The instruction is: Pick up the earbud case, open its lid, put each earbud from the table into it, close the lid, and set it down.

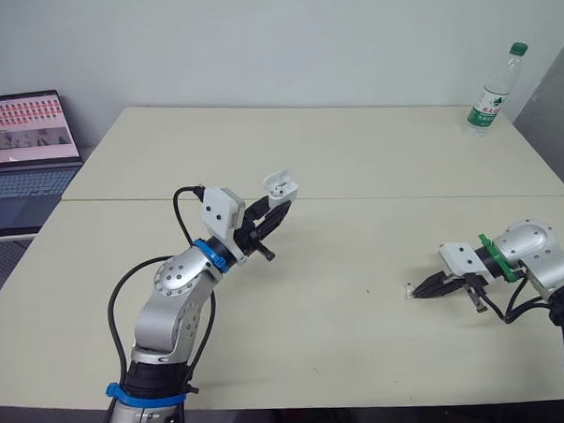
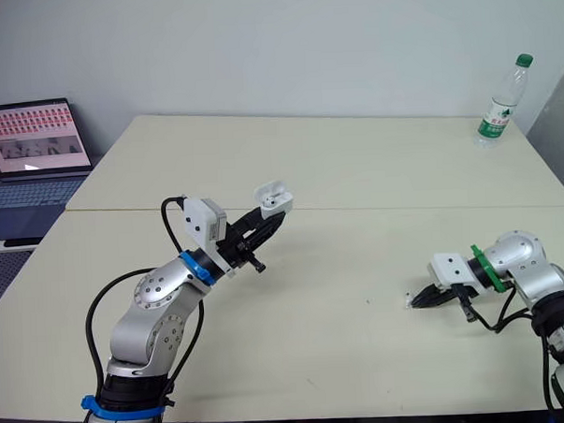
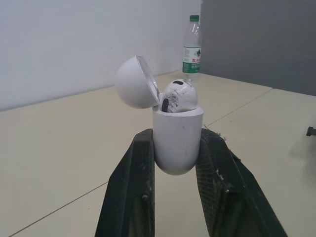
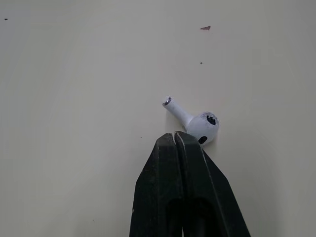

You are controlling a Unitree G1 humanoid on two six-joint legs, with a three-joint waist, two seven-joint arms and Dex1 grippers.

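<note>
My left gripper (image 1: 280, 204) is raised above the table's middle left and is shut on the white earbud case (image 1: 278, 184). The left wrist view shows the case (image 3: 177, 138) upright between the fingers with its lid flipped open. One white earbud (image 3: 178, 95) sits in it. On the right side of the table my right gripper (image 1: 426, 288) is down at the surface with its fingers pressed together and nothing between them. A second white earbud (image 4: 197, 123) lies on the table just past the fingertips (image 4: 177, 136), with its stem pointing away.
A clear water bottle with a green cap (image 1: 495, 88) stands at the table's far right corner. An open laptop (image 1: 26, 148) rests on a separate surface to the left. A seam (image 1: 403, 197) runs across the cream table.
</note>
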